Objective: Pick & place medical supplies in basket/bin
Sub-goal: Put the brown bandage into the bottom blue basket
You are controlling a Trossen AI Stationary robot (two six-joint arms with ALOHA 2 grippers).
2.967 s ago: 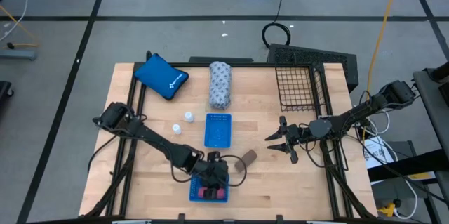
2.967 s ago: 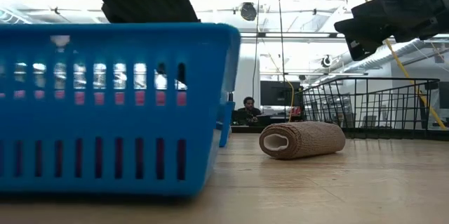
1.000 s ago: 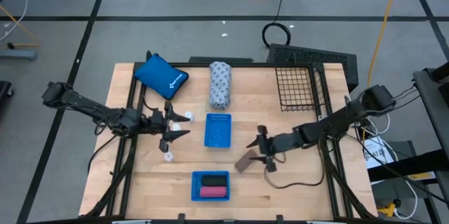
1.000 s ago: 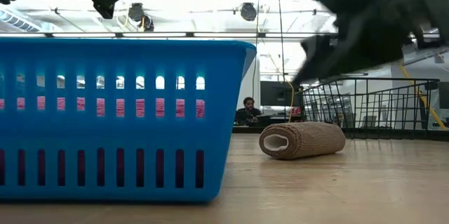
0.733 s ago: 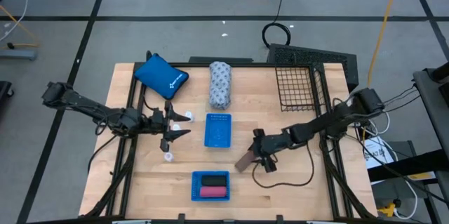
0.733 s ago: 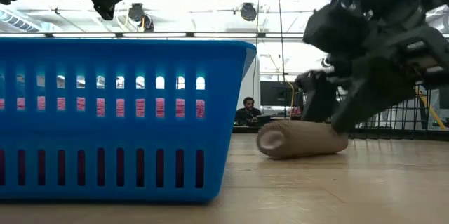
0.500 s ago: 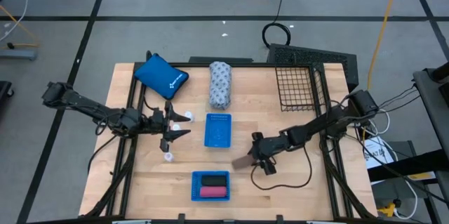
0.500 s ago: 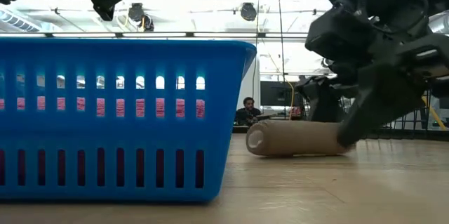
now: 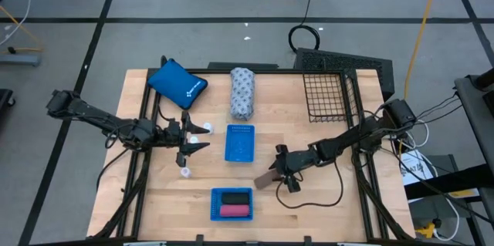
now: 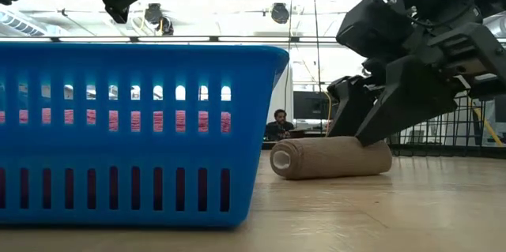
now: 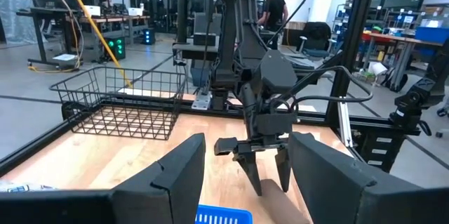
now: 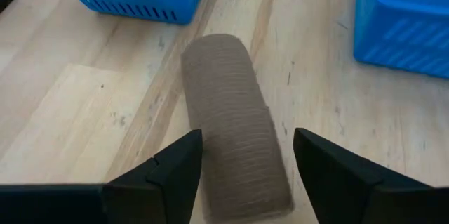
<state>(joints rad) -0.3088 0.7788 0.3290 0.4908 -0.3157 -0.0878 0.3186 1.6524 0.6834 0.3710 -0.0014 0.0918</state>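
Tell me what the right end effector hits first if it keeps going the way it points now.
The brown bandage roll. The right end effector has a finger on either side of the roll, open, so it would probably meet the roll, then the wooden table under it. How much gap remains is unclear.

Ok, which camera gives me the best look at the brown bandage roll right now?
The right wrist view: the brown bandage roll fills it, lying between the right end effector's open fingers. The low view shows its side and rolled end; the high view a small sliver; the left wrist view a good length of it at the bottom edge.
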